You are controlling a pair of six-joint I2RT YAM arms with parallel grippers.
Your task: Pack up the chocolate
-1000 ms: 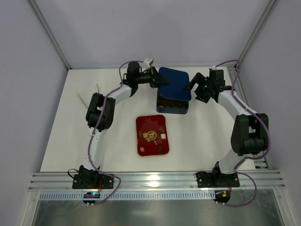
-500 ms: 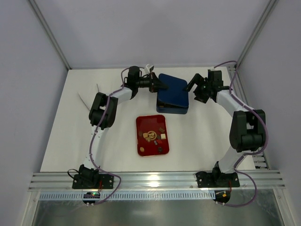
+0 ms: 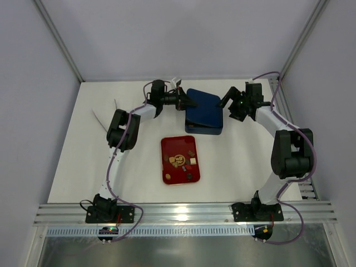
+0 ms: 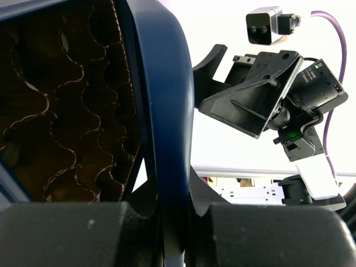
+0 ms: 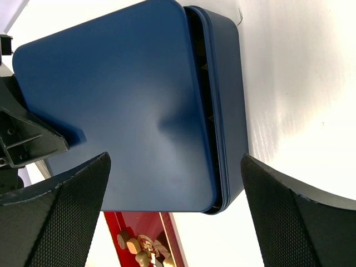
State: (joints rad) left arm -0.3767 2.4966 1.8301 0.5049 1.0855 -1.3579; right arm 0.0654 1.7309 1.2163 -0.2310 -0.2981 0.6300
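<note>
Currently the chocolate lies as a small cluster on the red tray near the middle of the bench. At about 1 o'clock from the tray sits the dark blue box, its lid resting on it slightly ajar. The left pincer is clamped on the lid's rim at 9 o'clock, and brown cells show beneath. The right pincer hangs at the lid's 3 o'clock side, fingers wide apart.
</note>
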